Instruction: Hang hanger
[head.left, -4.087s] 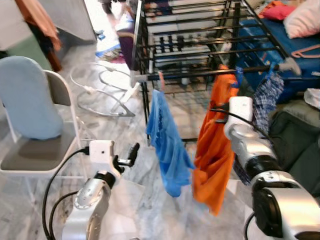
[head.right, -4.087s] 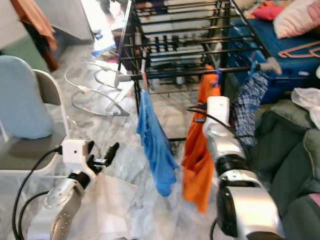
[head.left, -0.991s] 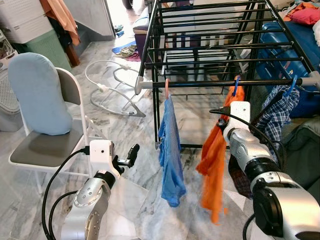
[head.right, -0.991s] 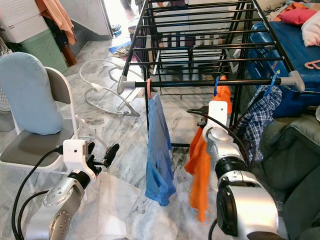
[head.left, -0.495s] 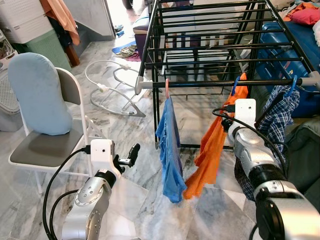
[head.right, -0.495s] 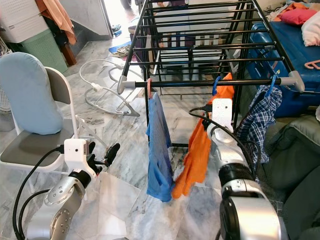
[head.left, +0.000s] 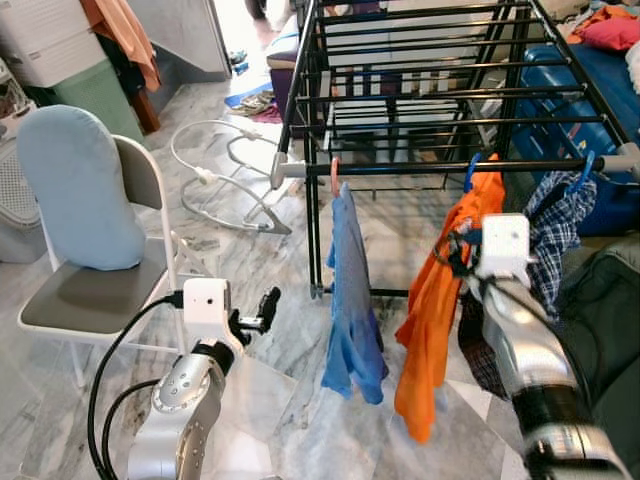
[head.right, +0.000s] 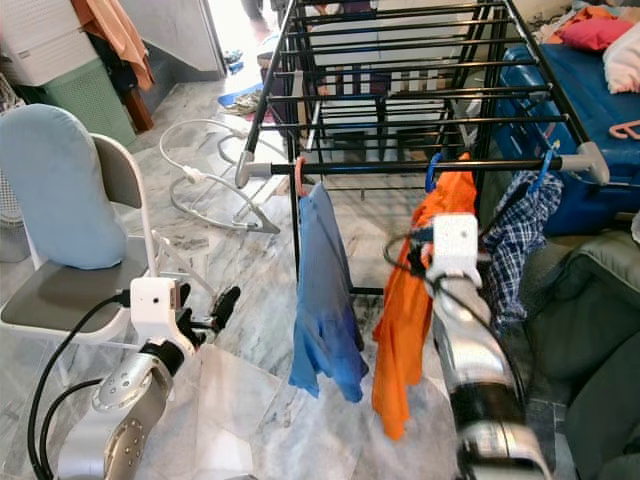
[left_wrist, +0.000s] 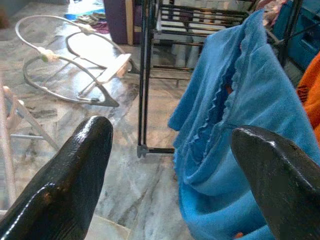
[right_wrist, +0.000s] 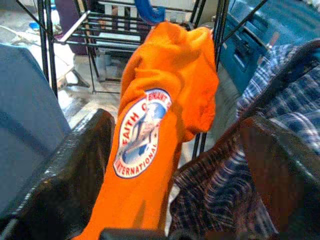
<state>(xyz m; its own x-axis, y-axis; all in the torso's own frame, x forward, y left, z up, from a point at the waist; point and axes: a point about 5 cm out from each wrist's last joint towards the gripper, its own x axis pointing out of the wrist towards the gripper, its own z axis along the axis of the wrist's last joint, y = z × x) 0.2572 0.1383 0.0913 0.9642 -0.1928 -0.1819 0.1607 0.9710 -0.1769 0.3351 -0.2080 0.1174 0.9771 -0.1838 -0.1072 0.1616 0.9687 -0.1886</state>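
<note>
A black drying rack's front rail (head.left: 420, 166) carries three hangers. A pink hanger (head.left: 334, 172) holds a blue garment (head.left: 350, 300). A blue hanger (head.left: 470, 172) holds an orange shirt (head.left: 435, 310) with a round printed badge (right_wrist: 142, 132). A third hanger carries a plaid shirt (head.left: 550, 225). My right gripper (right_wrist: 177, 122) is open and level with the orange shirt, which hangs loose between its fingers. My left gripper (head.left: 262, 308) is open and empty, held low to the left of the blue garment (left_wrist: 235, 110).
A white folding chair with a blue cushion (head.left: 80, 190) stands at the left. A white wire frame (head.left: 225, 170) lies on the marble floor by the rack's left leg. A blue suitcase (head.left: 575, 90) and dark upholstery (head.left: 610, 300) are at the right.
My right arm has drawn back from the rail. The orange shirt swung left against the blue garment and now hangs apart from it at a slant. The left arm has barely moved.
</note>
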